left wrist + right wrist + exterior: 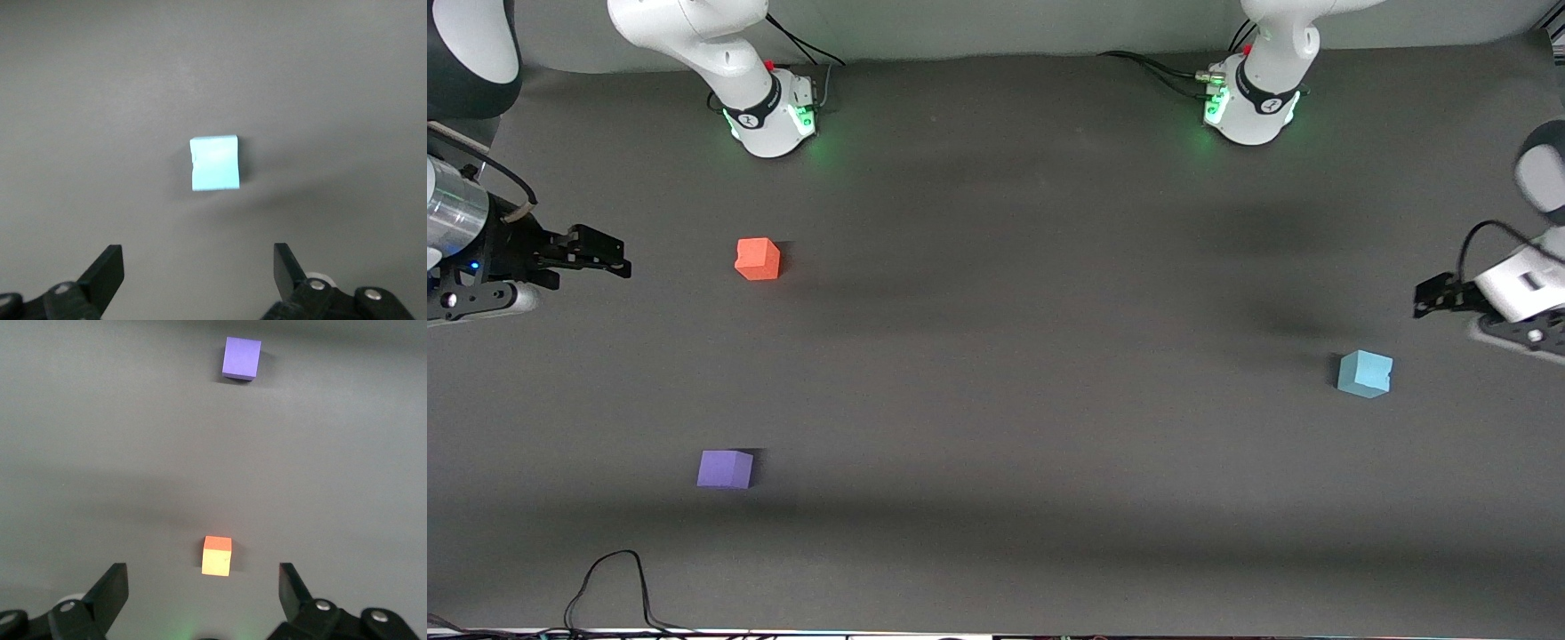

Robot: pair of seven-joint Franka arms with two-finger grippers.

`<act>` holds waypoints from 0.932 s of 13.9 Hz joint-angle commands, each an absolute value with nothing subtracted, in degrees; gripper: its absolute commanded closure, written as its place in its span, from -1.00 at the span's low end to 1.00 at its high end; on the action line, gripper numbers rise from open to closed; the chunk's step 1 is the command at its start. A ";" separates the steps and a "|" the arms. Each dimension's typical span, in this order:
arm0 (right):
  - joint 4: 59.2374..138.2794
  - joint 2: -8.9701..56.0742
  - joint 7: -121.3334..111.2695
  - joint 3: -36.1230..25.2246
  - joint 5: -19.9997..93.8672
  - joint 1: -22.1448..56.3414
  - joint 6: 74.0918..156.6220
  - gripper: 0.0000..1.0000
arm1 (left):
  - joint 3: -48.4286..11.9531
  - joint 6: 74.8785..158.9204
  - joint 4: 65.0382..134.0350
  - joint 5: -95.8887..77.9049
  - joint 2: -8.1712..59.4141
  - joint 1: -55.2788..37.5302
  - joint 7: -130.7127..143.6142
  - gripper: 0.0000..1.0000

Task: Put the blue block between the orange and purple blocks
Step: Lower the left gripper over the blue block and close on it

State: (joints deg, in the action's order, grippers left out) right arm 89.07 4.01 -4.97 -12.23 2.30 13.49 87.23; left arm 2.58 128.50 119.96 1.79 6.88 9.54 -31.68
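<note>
The dark grey matte worktop (pixel 996 356) carries three cubes, and a black cable (pixel 618 587) loops at its near edge. The blue block (pixel 1364 373) sits toward the left arm's end, well apart from the others. The orange block (pixel 758 259) and the purple block (pixel 725 468), nearer the camera, lie toward the right arm's end. The left pincer (pixel 199 265) hangs released over the worktop near the blue block. The right pincer (pixel 203 587) hangs released near the orange block.

No text, label, brand, number or sign is showing legibly on the blocks, arms or table.
</note>
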 commanded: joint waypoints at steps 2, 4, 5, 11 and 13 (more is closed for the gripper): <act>87.28 5.27 -5.10 -12.57 2.72 14.94 86.57 -1.00 | 2.81 139.11 126.12 2.46 9.92 9.40 -33.40 -1.00; 86.75 6.59 -5.10 -12.66 2.90 14.68 86.84 -1.00 | 2.81 141.93 126.12 2.03 12.82 9.23 -33.31 -1.00; 85.79 6.68 -5.01 -12.74 2.90 15.03 86.84 -1.00 | 2.81 143.68 126.12 1.59 14.40 9.14 -33.22 -1.00; 84.29 7.91 -5.71 -13.18 2.90 14.59 86.66 -1.00 | 2.72 149.32 125.42 -0.79 20.56 8.79 -32.78 -1.00; 84.29 7.82 -5.63 -13.18 2.90 14.76 86.66 -1.00 | 2.72 151.69 125.42 -0.79 22.40 8.79 -33.22 -1.00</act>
State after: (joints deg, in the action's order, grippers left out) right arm 86.12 6.93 -4.97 -12.65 2.33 14.43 87.54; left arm 2.45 149.63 125.85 0.35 20.81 9.35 -32.39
